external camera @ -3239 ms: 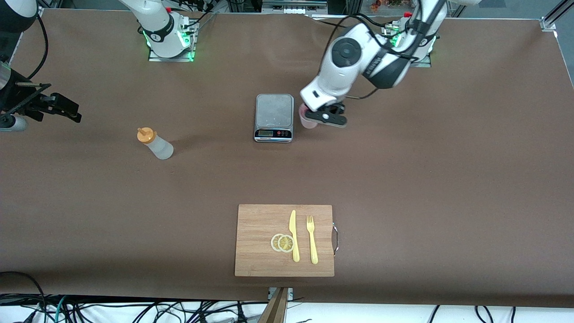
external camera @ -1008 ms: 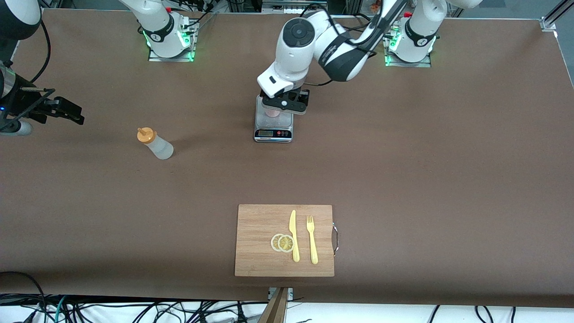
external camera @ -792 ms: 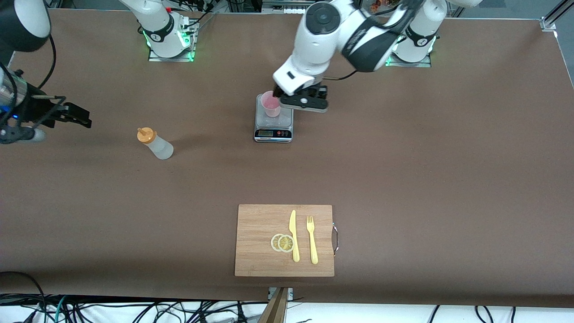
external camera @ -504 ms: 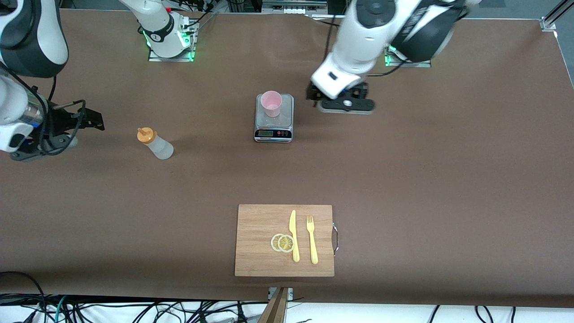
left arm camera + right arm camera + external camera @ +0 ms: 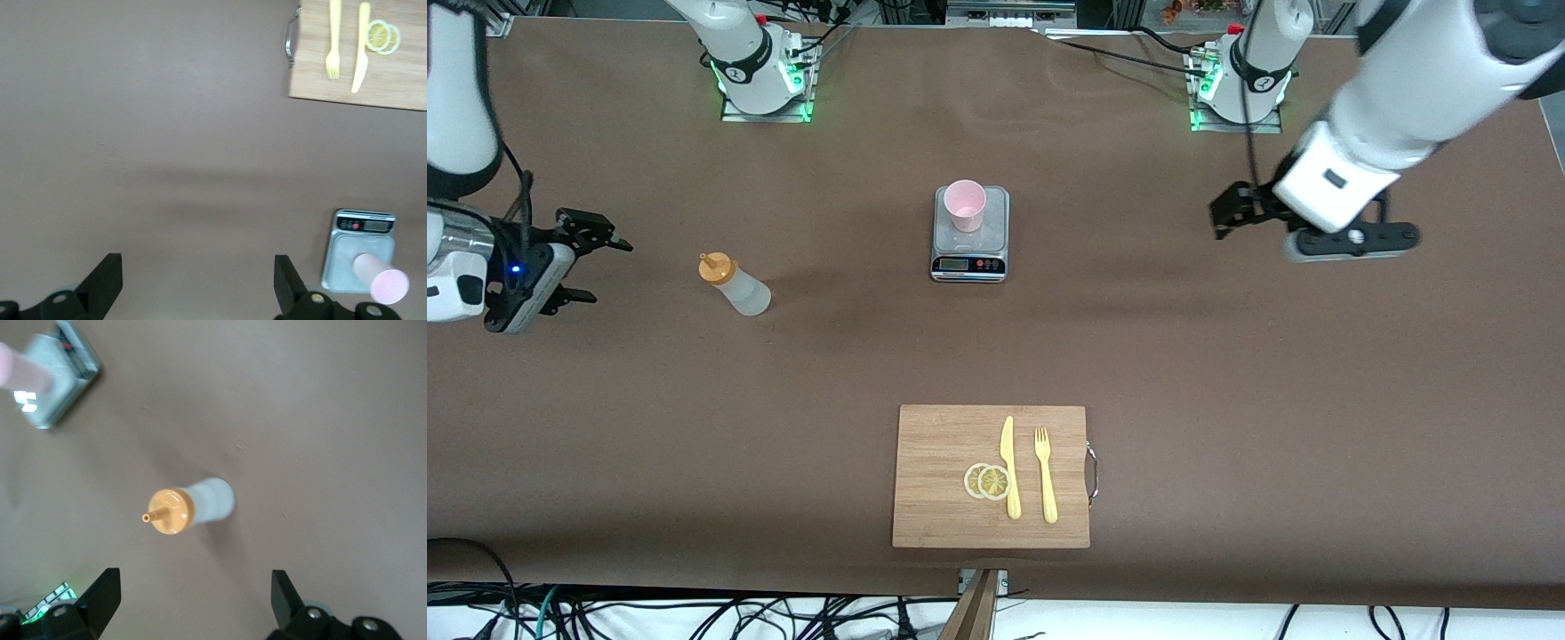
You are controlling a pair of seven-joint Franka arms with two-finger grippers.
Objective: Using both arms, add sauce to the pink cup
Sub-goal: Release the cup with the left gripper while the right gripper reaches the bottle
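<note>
Sauce [image 5: 734,284] stands untouched at mid-left of the front view; the pink cup [image 5: 965,205], earlier beside the scale [image 5: 970,233], now sits on it. Left claw [image 5: 1232,213] has withdrawn rightward, fingers apart, empty. Right claw [image 5: 580,258] hovers near the sauce, fingers apart.

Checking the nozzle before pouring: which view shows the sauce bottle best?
The right wrist view: the sauce bottle fills mid-frame, nozzle plainly visible. The front view shows it small, standing upright; the left wrist view misses it.

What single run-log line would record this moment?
pink cup: upright on scale | sauce bottle: standing on table, untouched | left gripper: open, empty, above bare table | right gripper: open, empty, near bottle
</note>
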